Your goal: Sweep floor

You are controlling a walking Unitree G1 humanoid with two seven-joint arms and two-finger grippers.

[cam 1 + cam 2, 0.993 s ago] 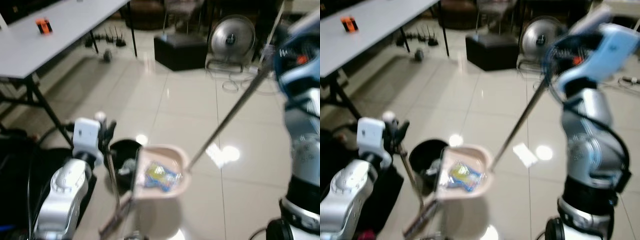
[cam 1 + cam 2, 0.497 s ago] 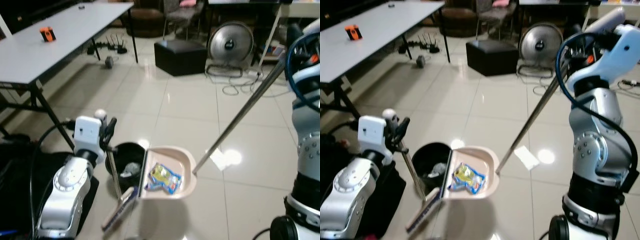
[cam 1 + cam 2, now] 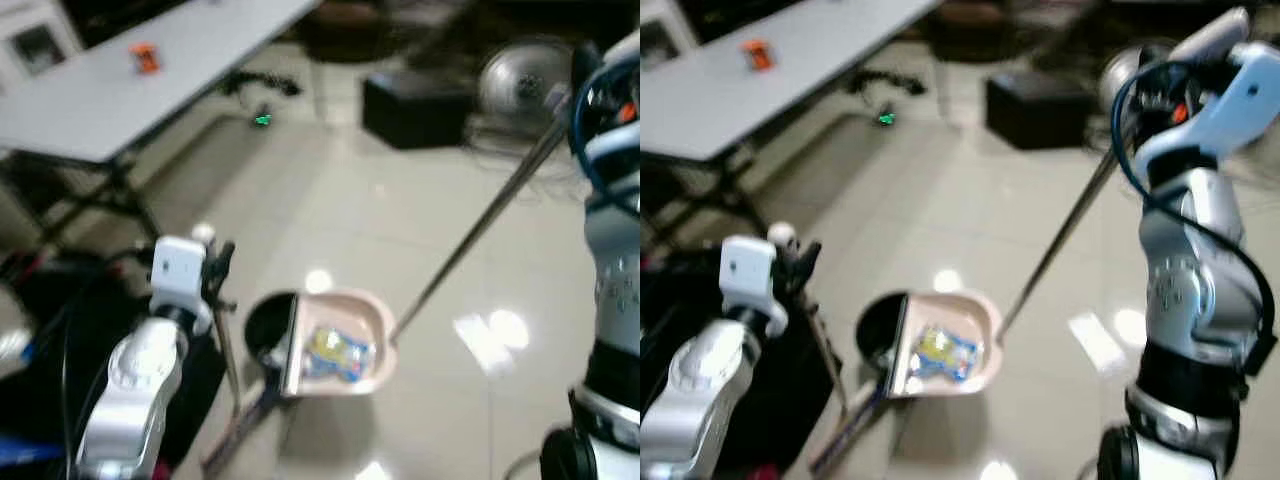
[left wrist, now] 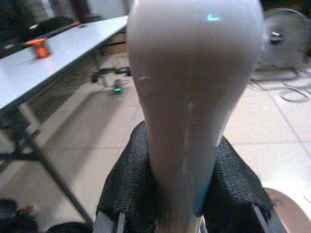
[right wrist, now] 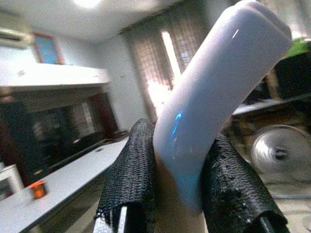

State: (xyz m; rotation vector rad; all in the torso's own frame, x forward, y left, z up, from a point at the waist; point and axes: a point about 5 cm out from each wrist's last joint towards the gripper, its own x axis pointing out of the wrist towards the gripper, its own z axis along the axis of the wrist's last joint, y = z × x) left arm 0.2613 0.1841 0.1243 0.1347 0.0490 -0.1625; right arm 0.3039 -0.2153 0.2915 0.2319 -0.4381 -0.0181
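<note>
1. The step in hand looks like emptying: the pale pink plastic dustpan (image 3: 340,345) hangs just beside and partly over the round black waste bin (image 3: 268,325) on the glossy beige tiled floor (image 3: 400,230). It carries a yellow-and-blue crumpled wrapper (image 3: 338,353).

2. Its long grey metal pole (image 3: 478,230) runs up to the right claw (image 5: 177,184), whose black fingers (image 5: 133,179) are clamped on the pan's pale handle end.

3. The left claw (image 4: 182,194) is closed round the pale rounded top of the short broom (image 3: 232,400), whose stick slants down to a dark head on the floor beside the bin.

4. Next, in my judgement, the pan must be brought fully over the bin mouth and tipped so the wrapper slides in (the bin's opening is partly hidden by the pan wall, so alignment is hard to judge).

5. Against half a second ago the whole view has swung: the long grey table (image 3: 150,85) and its small orange object (image 3: 145,57) sit further right, which is the camera turning. Both claws keep their grips, and the wrapper stays in the pan, which now covers more of the bin.
</note>
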